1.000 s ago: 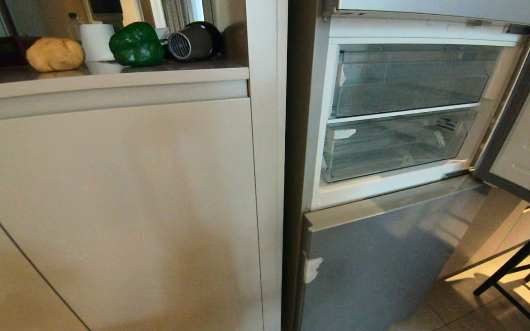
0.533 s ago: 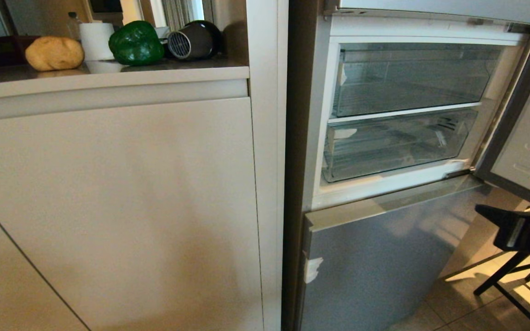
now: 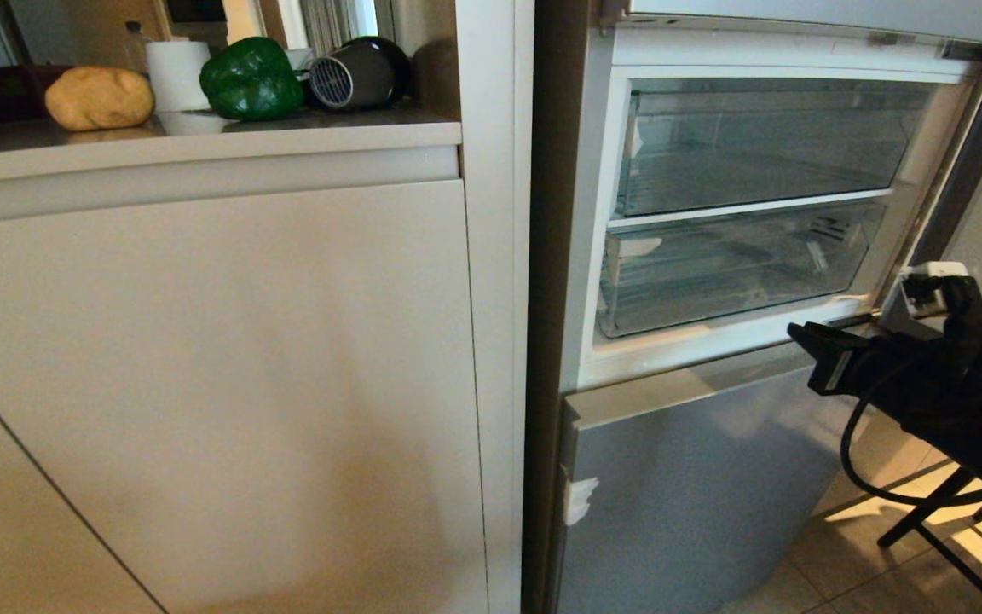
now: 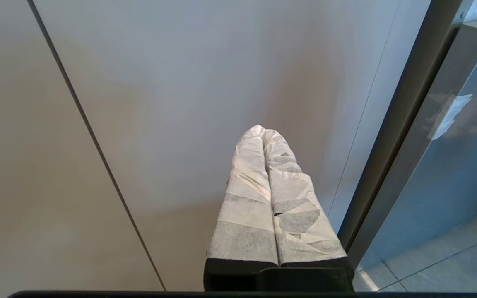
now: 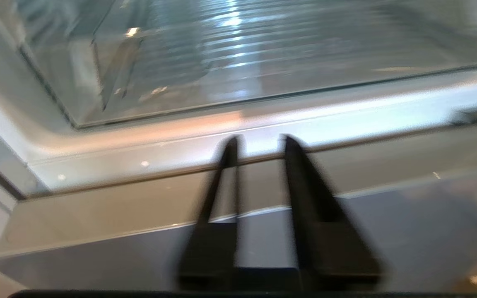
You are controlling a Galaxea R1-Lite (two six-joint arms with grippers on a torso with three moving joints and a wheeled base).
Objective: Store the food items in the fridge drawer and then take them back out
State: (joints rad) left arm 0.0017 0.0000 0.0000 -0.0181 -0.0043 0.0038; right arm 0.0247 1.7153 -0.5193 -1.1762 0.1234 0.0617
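Potato (image 3: 100, 98) and green pepper (image 3: 251, 79) sit side by side on the tabletop (image 3: 201, 145). Left gripper (image 4: 263, 131) fingers are clenched before the cabinet. Rightward, the fridge drawer (image 3: 734, 269) sits pushed in; right gripper (image 3: 808, 341) fingers are slightly parted, empty, below it.

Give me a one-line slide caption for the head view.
Right claw reaches toward the open fridge's lower clear drawer; green bell pepper and potato wait on the counter.
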